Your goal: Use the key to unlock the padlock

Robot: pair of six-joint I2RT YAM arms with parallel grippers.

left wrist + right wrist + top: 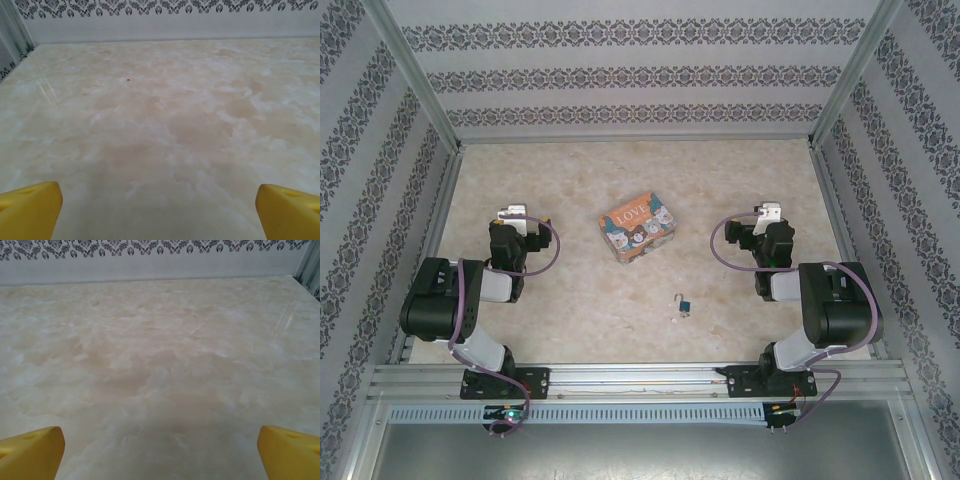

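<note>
yellow fingers on our left gripper and right gripper are gaping wide, empty; the padlock is lying behind them, nearer the right.

Lab-type robot test cell. Aluminium frame posts hold damask-patterned panels left, right and far around a marble-look tabletop; metal mounting rail along the near edge

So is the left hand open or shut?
Open. On the left hand, yellow fingers sit far apart in the wrist view's bottom corners, bare table between.
</note>
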